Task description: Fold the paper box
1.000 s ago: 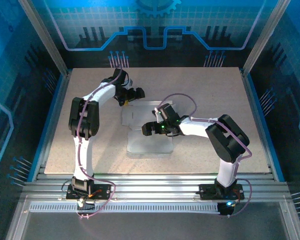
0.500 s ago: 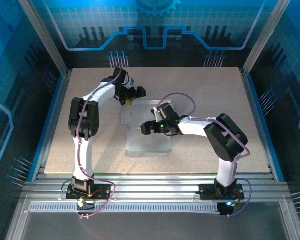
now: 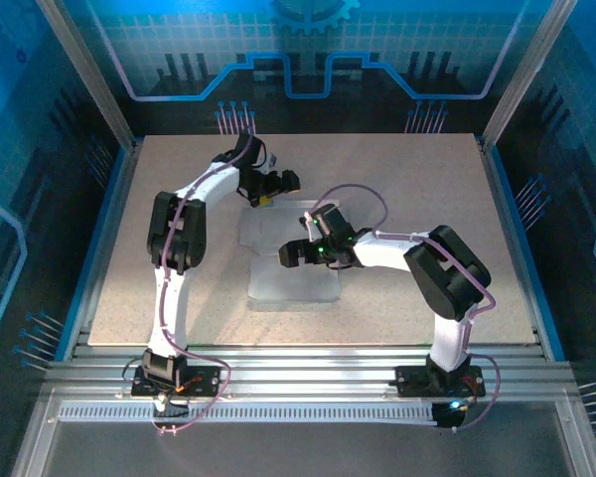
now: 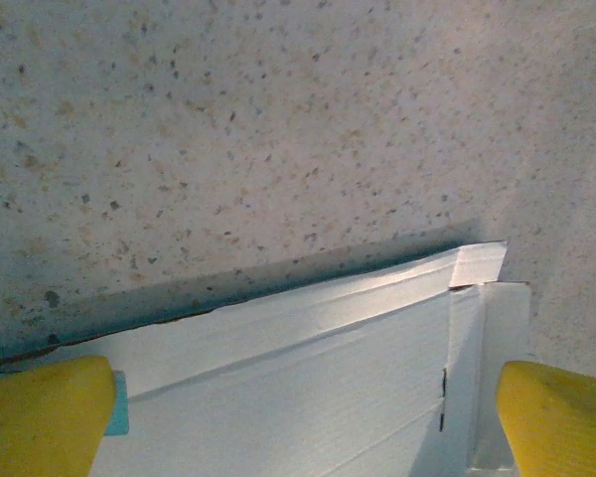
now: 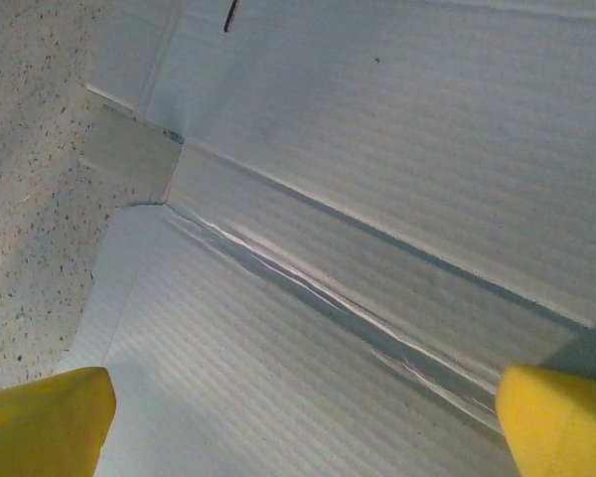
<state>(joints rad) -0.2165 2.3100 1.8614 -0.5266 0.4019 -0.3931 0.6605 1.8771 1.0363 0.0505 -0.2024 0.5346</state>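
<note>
The paper box (image 3: 293,283) lies unfolded and flat in the middle of the table, pale whitish side up. My left gripper (image 3: 274,191) hovers open over its far edge. In the left wrist view the yellow fingertips (image 4: 42,417) straddle that edge of the paper box (image 4: 308,368), where a narrow strip and a corner tab stand slightly raised. My right gripper (image 3: 300,242) is open over the sheet's middle. In the right wrist view its gripper (image 5: 298,427) spans creased panels of the paper box (image 5: 377,149), nothing between the fingers.
The speckled tabletop (image 3: 407,179) stretches around the sheet, bounded by a metal frame and blue walls. The slotted rail (image 3: 298,363) with both arm bases runs along the near edge.
My left gripper has moved right and slightly farther back along the sheet's far edge, its arm stretching out. The right arm has barely moved.
</note>
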